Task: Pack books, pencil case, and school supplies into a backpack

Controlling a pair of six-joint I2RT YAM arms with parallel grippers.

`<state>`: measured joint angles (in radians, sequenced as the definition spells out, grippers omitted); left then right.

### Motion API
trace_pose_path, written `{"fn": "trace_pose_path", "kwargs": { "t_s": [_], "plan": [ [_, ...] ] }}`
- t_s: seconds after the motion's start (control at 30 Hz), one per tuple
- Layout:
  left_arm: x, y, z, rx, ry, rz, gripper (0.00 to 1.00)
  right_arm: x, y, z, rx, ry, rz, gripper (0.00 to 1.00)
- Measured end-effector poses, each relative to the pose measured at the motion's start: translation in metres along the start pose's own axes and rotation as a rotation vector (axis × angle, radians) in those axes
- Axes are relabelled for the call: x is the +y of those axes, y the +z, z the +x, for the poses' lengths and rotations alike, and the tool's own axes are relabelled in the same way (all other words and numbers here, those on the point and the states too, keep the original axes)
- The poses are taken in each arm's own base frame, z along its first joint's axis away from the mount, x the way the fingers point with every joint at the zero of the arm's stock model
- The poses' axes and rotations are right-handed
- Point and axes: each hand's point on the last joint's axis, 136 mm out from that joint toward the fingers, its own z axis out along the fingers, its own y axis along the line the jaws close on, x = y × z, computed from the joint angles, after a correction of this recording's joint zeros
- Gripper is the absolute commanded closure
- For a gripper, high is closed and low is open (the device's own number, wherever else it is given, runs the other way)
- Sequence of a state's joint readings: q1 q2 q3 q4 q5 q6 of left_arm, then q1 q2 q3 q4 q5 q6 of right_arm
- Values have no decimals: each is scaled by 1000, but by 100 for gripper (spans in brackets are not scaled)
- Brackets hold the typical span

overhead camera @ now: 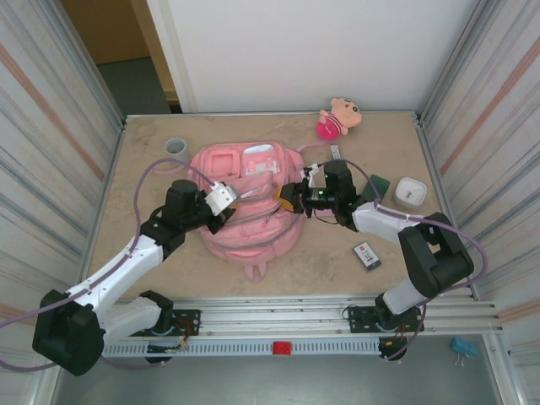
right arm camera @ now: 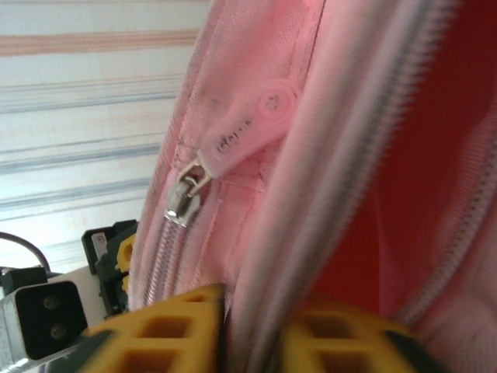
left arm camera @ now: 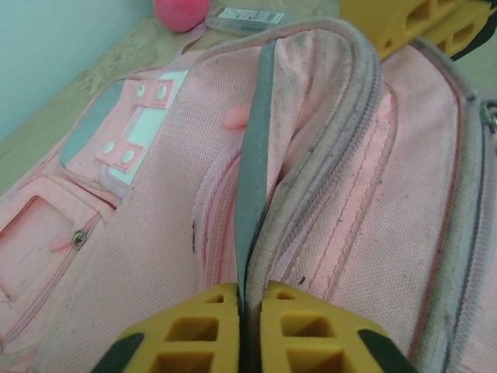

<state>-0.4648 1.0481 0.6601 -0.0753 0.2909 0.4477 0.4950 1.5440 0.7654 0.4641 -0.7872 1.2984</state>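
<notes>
Left gripper: I'm pinching it almost closed on the grey-edged rim of the backpack, holding that lip so the mouth can part.
Right gripper: I'm clamping the opposite pink lip beside the zip pull, with fabric squeezed between the pads as a counter-hold.
Backpack: it's lying flat in the middle of the table, between my two arms.
Supplies: the black piece is sitting on the table to the right, and the dark green book is lying just beyond my right wrist. Both are outside the bag and, I reckon, needing an open mouth first.
</notes>
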Motion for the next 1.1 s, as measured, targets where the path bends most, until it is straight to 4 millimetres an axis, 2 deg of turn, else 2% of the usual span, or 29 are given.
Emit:
{"fn": "trace_pose_path", "kwargs": {
  "t_s": [0.07,0.13,0.3,0.4,0.5,0.6,0.7,0.93,1.1],
  "plan": [
    [4,-4,-4,28,-20,-17,67,2,3,0,-24,11,-10,100],
    [5,-11,-19,34,-45,-26,58,2,7,2,-40,20,-10,100],
    [0,-48,-66,-9,-181,-50,55,7,17,8,-70,12,-12,100],
    [-11,-64,-74,-33,-334,-49,55,7,23,12,-82,6,-6,100],
    [-31,-63,-68,-2,-489,-29,53,7,27,15,-95,1,1,100],
    [-56,-50,-52,94,-593,-19,52,8,30,18,-107,-5,7,100],
    [-72,-36,-34,192,-676,-32,51,12,34,20,-113,-10,11,100],
    [-82,-14,3,359,-816,-109,50,19,38,22,-114,-17,17,100],
    [-87,-8,7,385,-842,-128,50,20,40,23,-117,-15,29,100]
  ]
}}
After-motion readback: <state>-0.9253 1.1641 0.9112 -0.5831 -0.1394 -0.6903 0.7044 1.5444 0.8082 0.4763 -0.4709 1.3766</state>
